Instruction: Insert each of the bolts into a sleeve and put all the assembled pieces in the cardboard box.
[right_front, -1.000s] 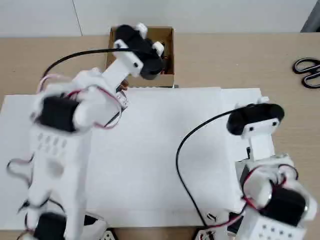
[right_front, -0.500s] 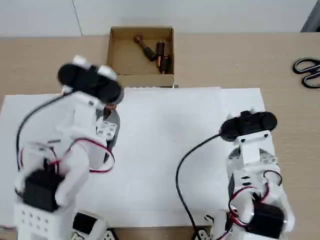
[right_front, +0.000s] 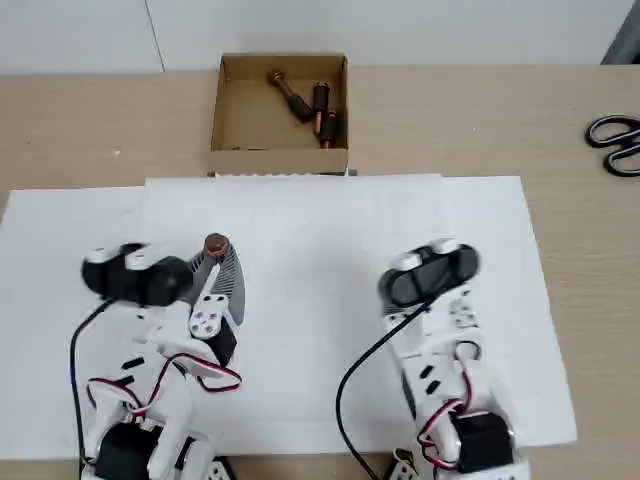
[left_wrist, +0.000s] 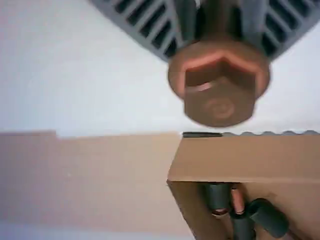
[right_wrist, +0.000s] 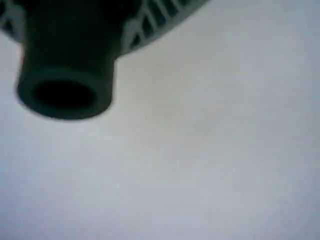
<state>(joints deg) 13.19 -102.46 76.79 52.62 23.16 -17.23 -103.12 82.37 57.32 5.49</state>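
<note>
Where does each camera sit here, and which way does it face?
High view: fixed above the table, looking down on white sheet, cardboard box, scissors; left arm and right arm show.
Left wrist view: on the left arm, facing the box past the left fingers and their bolt.
Right wrist view: on the right arm, facing the sheet past the right fingers and their sleeve.
Shared: high and left wrist views both show bolt, box and assembled pieces.
</note>
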